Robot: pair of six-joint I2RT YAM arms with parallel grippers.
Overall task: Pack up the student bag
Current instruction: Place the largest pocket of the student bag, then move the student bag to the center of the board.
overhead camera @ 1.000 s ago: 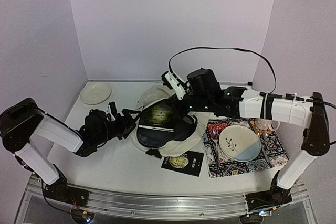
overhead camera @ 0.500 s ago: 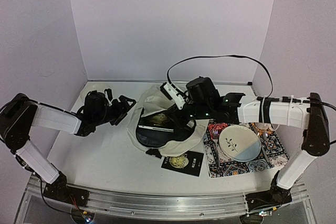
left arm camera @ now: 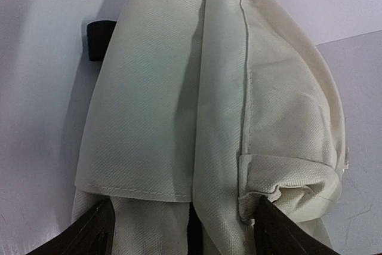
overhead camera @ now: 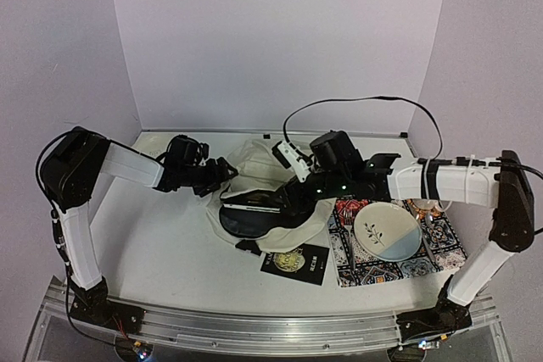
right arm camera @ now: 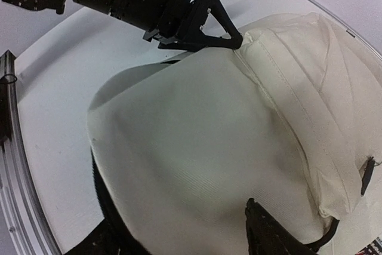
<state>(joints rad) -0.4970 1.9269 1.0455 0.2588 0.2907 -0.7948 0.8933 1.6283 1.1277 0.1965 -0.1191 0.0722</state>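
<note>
The student bag, cream fabric, lies mid-table with its dark mouth facing the near edge; a book shows inside. My left gripper is at the bag's back left edge. In the left wrist view its jaws stand wide apart with folds of the bag between them, the right finger touching a fold. My right gripper hangs low over the bag's right side. It is open, with cream fabric bulging between the fingers. The left gripper shows there too, at the bag's rim.
A black book lies on the table in front of the bag. To the right, a patterned mat carries a plate. A black strap end sticks out at the bag's far side.
The left arm swung from the bag's front left round to its back left edge. The right gripper came down, opened and let go of the bag's flap, which now covers more of the book.
</note>
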